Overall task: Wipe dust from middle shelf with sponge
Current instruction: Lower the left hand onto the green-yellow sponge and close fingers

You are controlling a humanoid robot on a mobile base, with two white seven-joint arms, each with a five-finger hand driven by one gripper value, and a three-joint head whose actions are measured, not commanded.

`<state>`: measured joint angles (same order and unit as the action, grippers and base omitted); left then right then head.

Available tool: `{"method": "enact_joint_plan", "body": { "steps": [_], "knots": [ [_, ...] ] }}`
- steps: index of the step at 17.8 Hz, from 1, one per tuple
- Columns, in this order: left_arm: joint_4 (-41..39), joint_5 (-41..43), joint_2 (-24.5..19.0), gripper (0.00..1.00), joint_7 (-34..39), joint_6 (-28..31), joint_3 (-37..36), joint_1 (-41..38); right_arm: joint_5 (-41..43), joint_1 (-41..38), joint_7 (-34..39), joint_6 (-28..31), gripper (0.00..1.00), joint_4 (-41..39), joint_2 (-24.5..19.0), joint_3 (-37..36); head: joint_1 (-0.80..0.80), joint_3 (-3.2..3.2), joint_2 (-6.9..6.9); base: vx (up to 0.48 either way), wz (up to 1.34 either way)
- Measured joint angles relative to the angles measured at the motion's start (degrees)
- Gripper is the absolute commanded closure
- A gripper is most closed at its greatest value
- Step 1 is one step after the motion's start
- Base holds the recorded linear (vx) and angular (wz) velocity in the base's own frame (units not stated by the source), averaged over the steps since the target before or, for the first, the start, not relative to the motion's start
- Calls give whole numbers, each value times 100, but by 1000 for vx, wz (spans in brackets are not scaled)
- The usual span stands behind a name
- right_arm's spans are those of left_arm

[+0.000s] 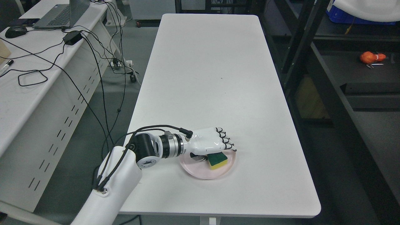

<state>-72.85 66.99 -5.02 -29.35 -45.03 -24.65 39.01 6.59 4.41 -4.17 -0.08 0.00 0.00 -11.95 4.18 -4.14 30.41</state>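
Left hand over plate | fingers curled over sponge top | grip uncertain

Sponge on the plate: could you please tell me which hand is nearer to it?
Left. The left hand sits right over the sponge on the plate; the right hand is out of view.

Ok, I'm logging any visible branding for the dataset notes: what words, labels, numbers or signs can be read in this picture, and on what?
None can be read.
Sponge, pink plate, left hand, white table: no print visible.
Laptop keyboard: key markings too small and blurred to read.
Blue crate: no legible label.
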Motion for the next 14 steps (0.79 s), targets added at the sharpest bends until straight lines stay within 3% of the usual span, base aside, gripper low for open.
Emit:
{"method": "enact_joint_plan", "body": {
  "steps": [3,5,9,14],
  "knots": [
    [37,0,29,45,-19,0,-36,-81,0,0,0,0,0,0,0,0,0,0,0,0,0],
    [55,-15,39,65,-33,0,-49,-133,0,-1,0,0,0,0,0,0,0,0,0,0,0],
    [88,-258,77,89,-72,-2,48,-198,0,-1,0,0,0,0,0,0,0,0,0,0,0],
    [102,-1007,234,96,-117,-5,433,-223,0,-1,0,0,0,0,0,0,0,0,0,0,0]
  ]
}}
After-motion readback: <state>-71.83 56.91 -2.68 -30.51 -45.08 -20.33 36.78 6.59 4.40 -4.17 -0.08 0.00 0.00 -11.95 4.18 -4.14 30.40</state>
